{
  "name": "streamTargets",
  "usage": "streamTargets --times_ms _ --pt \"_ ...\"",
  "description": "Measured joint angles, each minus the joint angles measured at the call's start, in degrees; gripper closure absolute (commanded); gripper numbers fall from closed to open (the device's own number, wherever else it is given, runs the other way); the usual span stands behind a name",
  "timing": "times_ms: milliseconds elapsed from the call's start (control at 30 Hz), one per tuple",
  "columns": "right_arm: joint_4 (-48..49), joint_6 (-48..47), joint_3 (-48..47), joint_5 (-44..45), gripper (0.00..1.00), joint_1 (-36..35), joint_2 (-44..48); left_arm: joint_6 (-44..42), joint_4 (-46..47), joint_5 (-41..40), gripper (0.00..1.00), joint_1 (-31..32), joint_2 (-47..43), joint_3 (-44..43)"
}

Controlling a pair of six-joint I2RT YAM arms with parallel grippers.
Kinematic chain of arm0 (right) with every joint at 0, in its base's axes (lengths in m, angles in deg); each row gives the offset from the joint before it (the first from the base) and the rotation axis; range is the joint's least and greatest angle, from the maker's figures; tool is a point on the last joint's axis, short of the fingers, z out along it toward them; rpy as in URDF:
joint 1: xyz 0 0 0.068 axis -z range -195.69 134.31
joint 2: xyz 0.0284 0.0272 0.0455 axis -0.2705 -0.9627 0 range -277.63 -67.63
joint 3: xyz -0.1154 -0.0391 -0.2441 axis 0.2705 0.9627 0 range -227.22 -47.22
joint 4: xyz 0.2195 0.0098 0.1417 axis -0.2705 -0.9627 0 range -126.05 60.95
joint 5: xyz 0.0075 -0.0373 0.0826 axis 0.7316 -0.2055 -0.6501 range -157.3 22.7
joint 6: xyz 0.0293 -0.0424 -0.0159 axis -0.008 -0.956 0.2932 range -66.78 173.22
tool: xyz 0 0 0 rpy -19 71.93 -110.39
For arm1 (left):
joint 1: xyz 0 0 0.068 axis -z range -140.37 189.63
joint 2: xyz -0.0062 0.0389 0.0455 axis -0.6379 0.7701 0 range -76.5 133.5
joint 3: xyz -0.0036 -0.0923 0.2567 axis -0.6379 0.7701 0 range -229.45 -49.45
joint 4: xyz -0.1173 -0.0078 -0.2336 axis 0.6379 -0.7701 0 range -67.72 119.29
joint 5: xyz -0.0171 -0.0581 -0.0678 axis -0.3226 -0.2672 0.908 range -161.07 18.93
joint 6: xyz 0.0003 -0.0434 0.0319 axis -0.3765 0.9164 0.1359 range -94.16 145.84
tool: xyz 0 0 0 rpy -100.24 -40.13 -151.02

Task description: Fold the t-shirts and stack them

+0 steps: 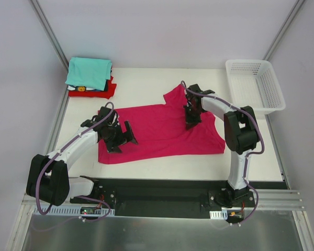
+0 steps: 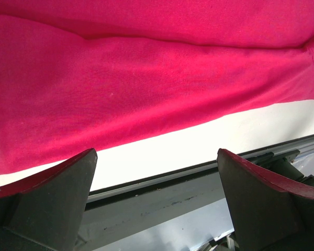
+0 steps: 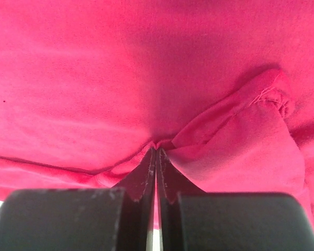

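A large pink t-shirt [image 1: 162, 130] is spread across the middle of the white surface [image 1: 146, 89], lying mostly flat. One corner is turned up towards the far side, close to the right hand [image 1: 191, 123].

The right hand is set down on the right part of the shirt. In the right wrist view its fingers [image 3: 146, 178] are seen pressed together, with a small pucker of the pink t-shirt [image 3: 94, 78] pinched at their tips. A bunched fold of cloth lies just beside them on the right.

The left hand [image 1: 120, 137] is held over the near left part of the shirt. In the left wrist view its fingers [image 2: 57, 193] are spread wide, nothing is held between them, and the near hem of the pink t-shirt [image 2: 146, 78] is seen beyond them, with bare surface next to it.

At the far left corner a folded teal t-shirt [image 1: 89, 71] is stacked on other folded shirts, a red t-shirt [image 1: 108, 90] at the bottom. A white mesh basket [image 1: 254, 86] stands at the far right edge, well apart from the shirts.
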Motion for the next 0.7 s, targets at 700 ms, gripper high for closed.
streamTargets --times_ms 700 --pt "-2.93 -0.02 -1.84 0.04 0.99 -0.72 3.65 0.02 0.0 0.13 0.01 0.02 0.0 0.0"
